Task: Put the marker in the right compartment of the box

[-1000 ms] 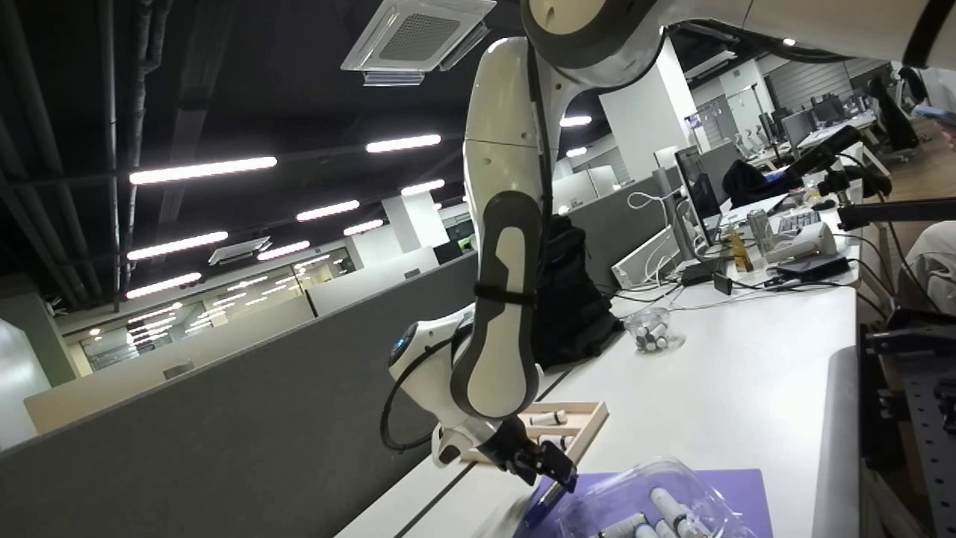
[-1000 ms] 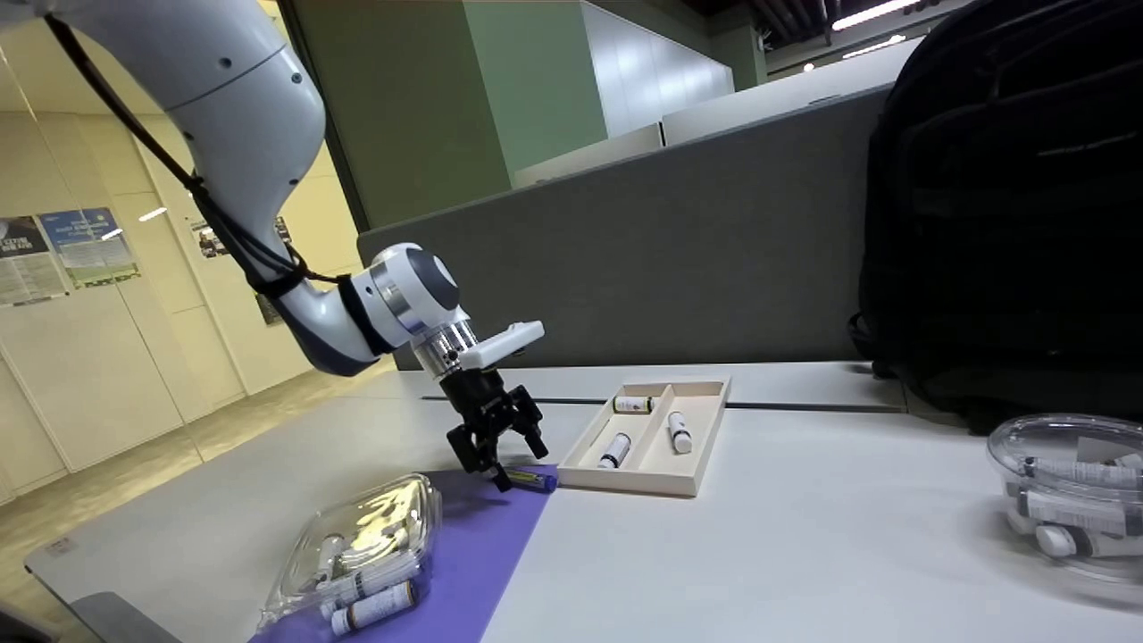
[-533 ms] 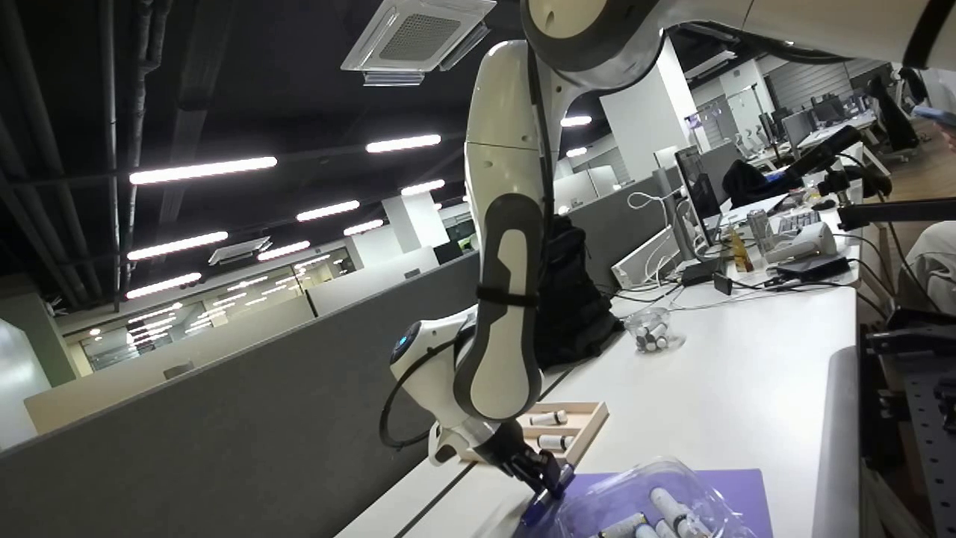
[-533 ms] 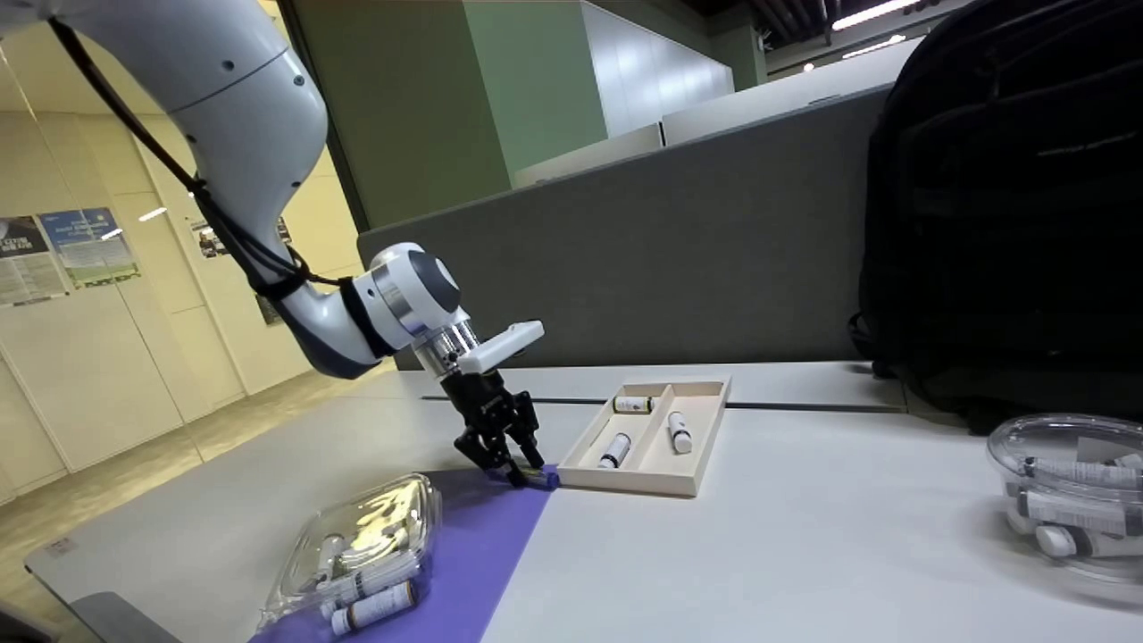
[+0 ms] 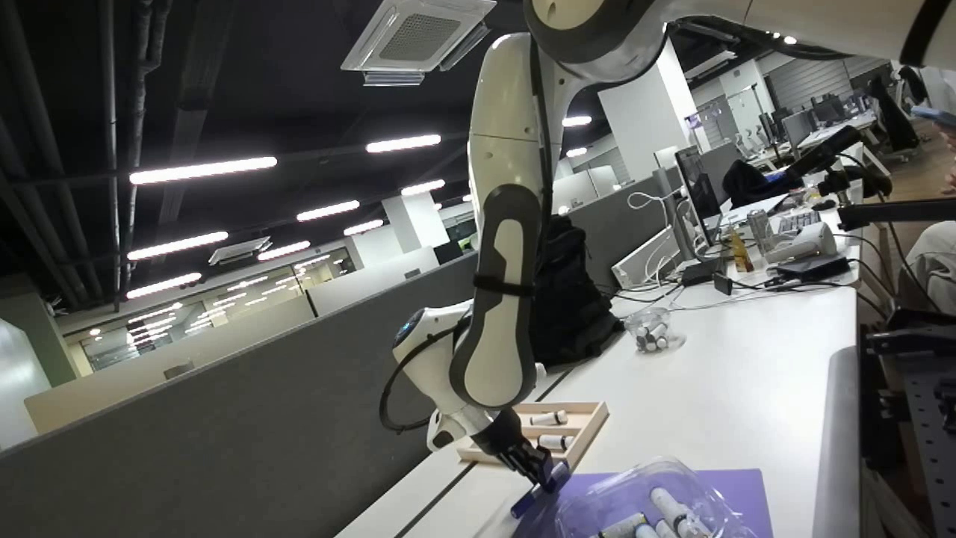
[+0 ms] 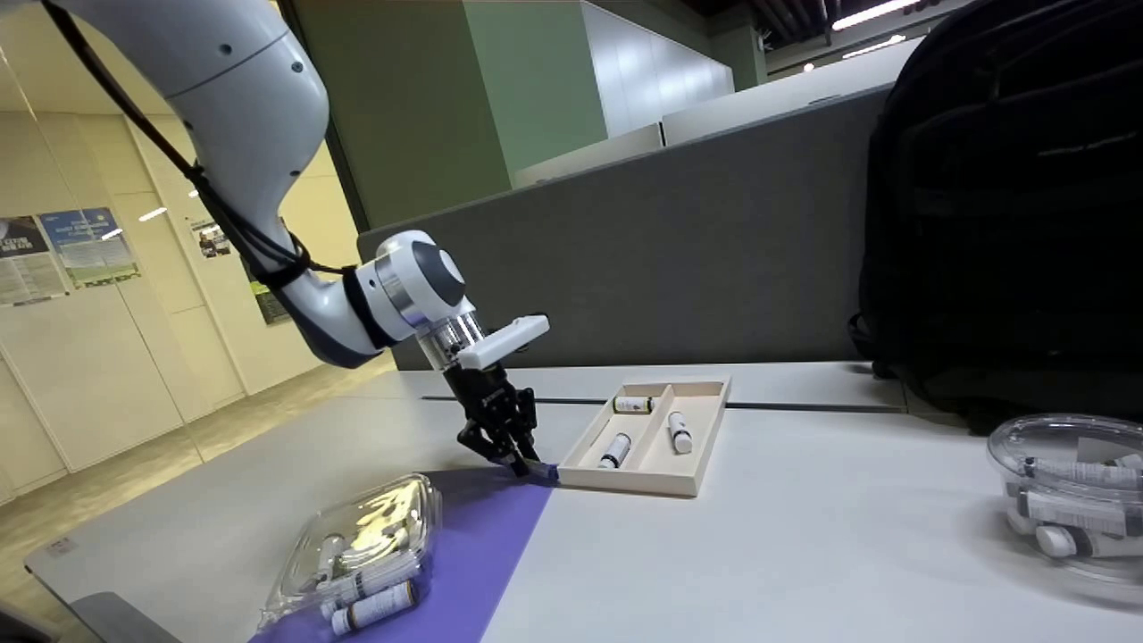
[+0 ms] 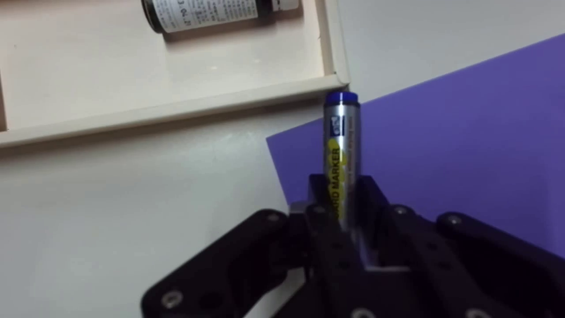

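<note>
My gripper (image 7: 337, 196) is shut on the marker (image 7: 342, 128), a silver pen with a blue end and a yellow label. In the wrist view the marker points away from the fingers, its blue end close to the corner of the light-wood box (image 7: 176, 112). Both exterior views show the gripper (image 6: 521, 466) and marker (image 5: 527, 501) low over a corner of the purple sheet; whether the marker touches it I cannot tell. A thin partition (image 6: 650, 429) divides the box. One small bottle (image 6: 679, 432) lies in its right compartment, and two bottles (image 6: 615, 451) lie left of the partition.
A clear plastic container (image 6: 357, 545) with several bottles rests on the purple sheet (image 6: 487, 554). A round clear tub (image 6: 1067, 500) of bottles stands farther along the desk. Behind are a grey partition wall (image 6: 679, 268) and a black backpack (image 6: 1000, 223).
The gripper's fingers have come together on the marker. Over the last half second the wrist has risen slightly, and the marker's blue end has shifted a little. The box and bottles have not moved.
</note>
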Tool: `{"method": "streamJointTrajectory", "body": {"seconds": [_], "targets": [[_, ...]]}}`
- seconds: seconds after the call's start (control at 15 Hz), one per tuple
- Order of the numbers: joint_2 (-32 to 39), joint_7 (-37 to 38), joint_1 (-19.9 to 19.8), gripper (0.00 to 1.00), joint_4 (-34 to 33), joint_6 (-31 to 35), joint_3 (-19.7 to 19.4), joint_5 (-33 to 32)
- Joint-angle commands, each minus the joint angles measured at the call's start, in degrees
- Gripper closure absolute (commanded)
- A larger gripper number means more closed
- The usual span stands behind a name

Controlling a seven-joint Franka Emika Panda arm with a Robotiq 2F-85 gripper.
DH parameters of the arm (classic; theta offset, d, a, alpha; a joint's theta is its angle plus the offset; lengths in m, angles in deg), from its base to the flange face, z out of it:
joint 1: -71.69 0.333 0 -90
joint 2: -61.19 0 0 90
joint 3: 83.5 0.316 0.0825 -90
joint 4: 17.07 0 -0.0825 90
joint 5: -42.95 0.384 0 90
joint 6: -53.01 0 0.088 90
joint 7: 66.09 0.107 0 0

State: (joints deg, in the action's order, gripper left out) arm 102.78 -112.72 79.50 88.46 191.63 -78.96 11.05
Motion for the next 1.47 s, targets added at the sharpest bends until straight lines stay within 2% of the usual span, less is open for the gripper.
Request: {"method": "streamJointTrajectory", "body": {"seconds": [0.0,0.33,0.53,1.07,1.4], "targets": [[-6.93,1.38,-2.2,0.95,5.5,2.57,1.01,2.93],[-14.96,3.35,-4.74,0.95,10.48,6.55,0.21,8.02],[-17.21,4.3,-7.03,0.95,11.65,8.14,-0.59,11.32],[-14.9,6.68,-12.18,0.95,8.28,7.97,-3.41,17.46],[-11.48,9.0,-12.62,0.95,4.92,7.49,-3.77,19.09]]}}
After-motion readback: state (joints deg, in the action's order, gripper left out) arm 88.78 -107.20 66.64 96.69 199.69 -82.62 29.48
